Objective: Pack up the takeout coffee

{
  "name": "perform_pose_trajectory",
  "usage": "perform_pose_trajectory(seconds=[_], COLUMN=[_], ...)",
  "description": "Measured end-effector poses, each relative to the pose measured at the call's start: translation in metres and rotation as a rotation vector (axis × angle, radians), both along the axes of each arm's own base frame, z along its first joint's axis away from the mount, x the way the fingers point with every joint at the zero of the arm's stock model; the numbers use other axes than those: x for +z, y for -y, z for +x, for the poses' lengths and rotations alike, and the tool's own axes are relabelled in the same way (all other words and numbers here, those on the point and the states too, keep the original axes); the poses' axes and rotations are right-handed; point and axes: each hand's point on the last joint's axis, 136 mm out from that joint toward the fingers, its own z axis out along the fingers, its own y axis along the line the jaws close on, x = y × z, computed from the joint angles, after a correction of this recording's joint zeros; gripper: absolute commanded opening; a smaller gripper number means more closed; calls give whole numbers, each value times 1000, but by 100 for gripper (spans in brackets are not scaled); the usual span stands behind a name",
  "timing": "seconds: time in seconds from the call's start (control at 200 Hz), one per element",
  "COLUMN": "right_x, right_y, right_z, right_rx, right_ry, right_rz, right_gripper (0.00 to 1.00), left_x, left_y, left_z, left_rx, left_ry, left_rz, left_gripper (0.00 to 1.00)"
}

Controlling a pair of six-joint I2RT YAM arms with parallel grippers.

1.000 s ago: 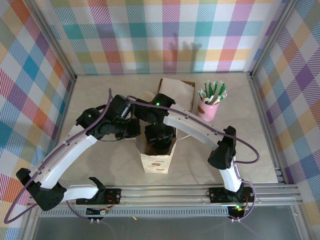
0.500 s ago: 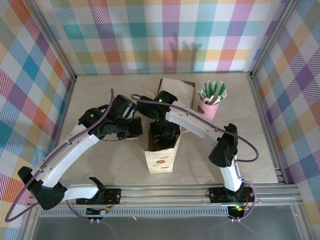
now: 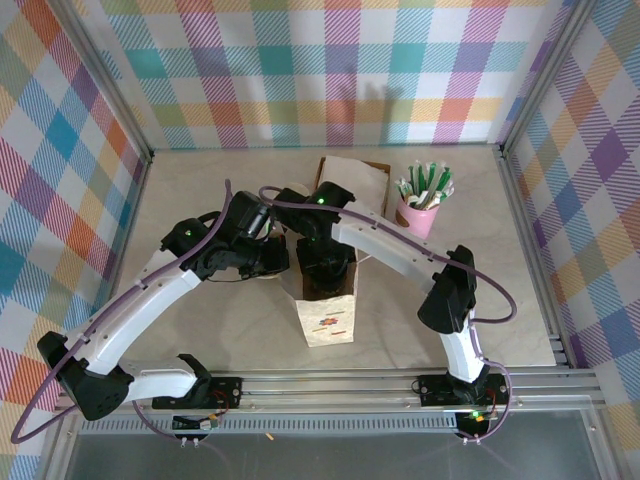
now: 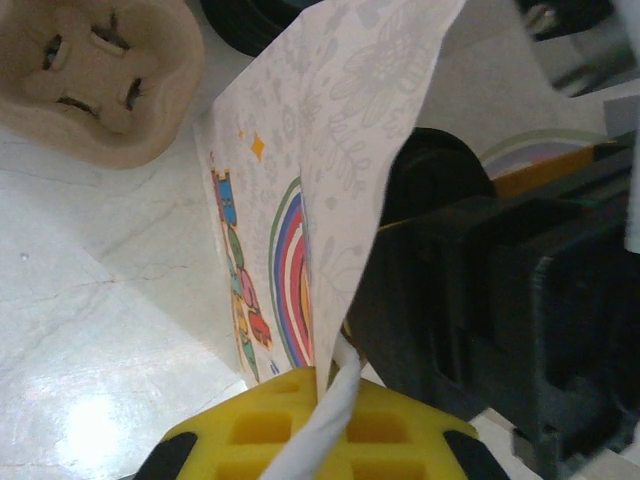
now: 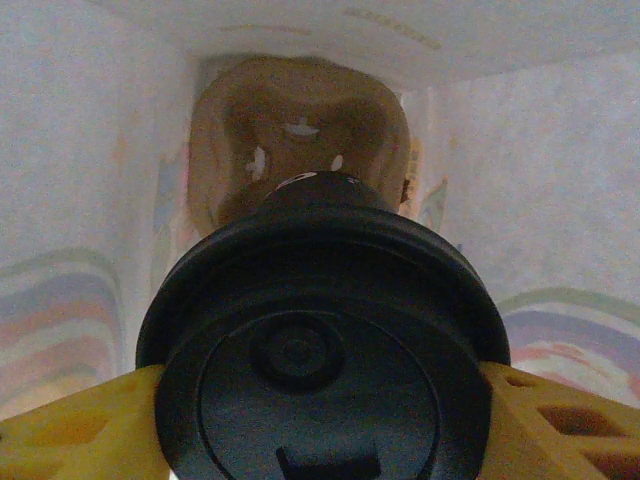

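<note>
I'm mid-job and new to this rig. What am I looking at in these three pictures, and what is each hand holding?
These are two robot arms bolted at the near edge of the table. The wide picture looks down from above and behind them. The other two pictures come from a camera on each wrist. The left hand pinches the rim of the white paper bag, which seems to keep it open. The right hand is inside the bag, gripping the takeout coffee, a cup with a black lid. A brown moulded tray lies on the table beside the bag, and a pink cup of sticks stands further back.
</note>
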Motion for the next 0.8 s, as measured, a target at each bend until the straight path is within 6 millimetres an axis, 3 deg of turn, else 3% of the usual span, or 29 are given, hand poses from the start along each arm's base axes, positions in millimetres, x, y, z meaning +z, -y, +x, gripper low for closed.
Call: perform_pose_trajectory(seconds=[0.14,0.8], right_x=[-9,-6], right_y=[3,1], right_z=[3,11], right_rx=[-5,14], right_ry=[0,37], right_rz=[1,23], right_gripper=[21,21], left_x=[-2,0], left_y=[-1,-1], left_z=[1,0], left_rx=[5,3], left_ry=[-1,7], left_rz=[3,2], left_gripper=[0,0])
